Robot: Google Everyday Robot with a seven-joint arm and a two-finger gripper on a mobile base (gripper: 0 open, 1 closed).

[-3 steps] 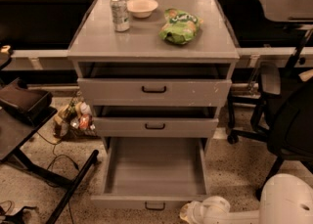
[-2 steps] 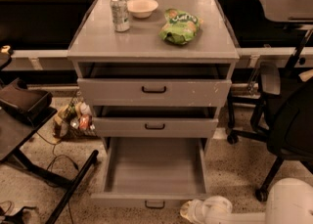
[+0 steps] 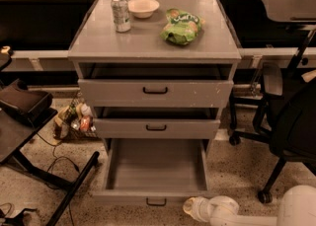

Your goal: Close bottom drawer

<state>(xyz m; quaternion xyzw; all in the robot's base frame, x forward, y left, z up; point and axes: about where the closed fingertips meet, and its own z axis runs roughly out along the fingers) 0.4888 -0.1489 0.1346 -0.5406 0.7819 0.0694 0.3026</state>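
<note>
The bottom drawer (image 3: 155, 170) of the grey cabinet is pulled far out, showing an empty grey tray. Its short front panel carries a small black loop handle (image 3: 156, 202) near the bottom edge of the camera view. My gripper (image 3: 191, 208) sits at the end of the white arm (image 3: 232, 212), low on the floor side, its tip just left of the drawer's front right corner. It is close to the front panel and right of the handle. Whether it touches the panel does not show.
The middle drawer (image 3: 156, 128) and top drawer (image 3: 155, 92) stand slightly open. A can (image 3: 120, 14), a bowl (image 3: 143, 7) and a green chip bag (image 3: 181, 25) sit on the cabinet top. A black office chair (image 3: 291, 121) stands right; a black stand (image 3: 24, 121) and a basket of clutter (image 3: 74, 121) stand left.
The white arm has shifted very slightly toward the lower right corner. The bottom drawer has moved in slightly but is still far out.
</note>
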